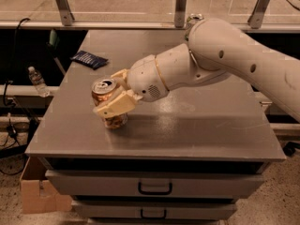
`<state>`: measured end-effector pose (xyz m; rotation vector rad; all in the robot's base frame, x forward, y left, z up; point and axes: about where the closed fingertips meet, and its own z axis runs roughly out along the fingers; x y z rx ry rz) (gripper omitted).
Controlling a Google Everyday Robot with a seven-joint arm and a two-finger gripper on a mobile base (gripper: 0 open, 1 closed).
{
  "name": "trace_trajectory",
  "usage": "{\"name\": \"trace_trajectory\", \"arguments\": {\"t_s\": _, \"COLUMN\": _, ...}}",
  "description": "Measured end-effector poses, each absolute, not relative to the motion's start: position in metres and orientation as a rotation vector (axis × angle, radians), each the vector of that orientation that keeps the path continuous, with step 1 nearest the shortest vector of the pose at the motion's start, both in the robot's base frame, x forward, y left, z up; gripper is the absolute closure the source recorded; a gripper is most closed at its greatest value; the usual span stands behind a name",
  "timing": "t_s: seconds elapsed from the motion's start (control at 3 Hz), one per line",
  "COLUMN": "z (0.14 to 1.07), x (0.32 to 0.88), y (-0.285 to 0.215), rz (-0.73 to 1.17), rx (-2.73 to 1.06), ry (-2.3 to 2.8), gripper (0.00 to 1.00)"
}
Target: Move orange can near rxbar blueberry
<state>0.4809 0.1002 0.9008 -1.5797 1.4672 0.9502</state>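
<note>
Tool (106, 94) sits at the end of the pale arm (220, 55), over the front-left part of the desk (201, 130). It's pinching the orange can (103, 88) btw its two tan fingers (114, 108). One finger lies across the can's near side and the other sits behind it. Silver top w/ pull tab shows just above the near finger, and the lower label shows just below it. Can leans a bit, top tipped to the left. Can't tell if its base touches the desk or hangs just off it. A dark shadow lies right under it.

Rxbar blueberry (89, 59) lies flat on the desk, beyond the tool and slightly to its left, near the back-left edge. It's apart from the can, w/ a stretch of grey desk top btw them.

Other bits:
- Far beyond the tool and to its right, the silver top of a second can (193, 18) peeks out behind the arm, approx. at the desk's back edge.
- Well left of the tool, off the desk and lower down, a clear water bottle (36, 80) stands upright.
- Below the tool, under the desk top, are two drawers (93, 184) w/ dark handles.
- Down-left of the tool, a cardboard box (35, 196) sits on the floor by the desk's corner.
</note>
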Motion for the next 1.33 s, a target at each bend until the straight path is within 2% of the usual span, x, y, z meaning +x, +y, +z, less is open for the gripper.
{"name": "trace_trajectory", "arguments": {"t_s": 0.33, "z": 0.936, "x": 0.501, "y": 0.039, "rz": 0.805, "rx": -1.484, "ry": 1.495, "gripper": 1.00}}
{"name": "trace_trajectory", "arguments": {"t_s": 0.67, "z": 0.934, "x": 0.502, "y": 0.042, "rz": 0.807, "rx": -1.485, "ry": 1.495, "gripper": 1.00}}
{"name": "trace_trajectory", "arguments": {"t_s": 1.0, "z": 0.938, "x": 0.537, "y": 0.045, "rz": 0.754, "rx": -1.461, "ry": 1.464, "gripper": 1.00}}
{"name": "trace_trajectory", "arguments": {"t_s": 1.33, "z": 0.951, "x": 0.601, "y": 0.049, "rz": 0.674, "rx": -1.428, "ry": 1.407, "gripper": 1.00}}
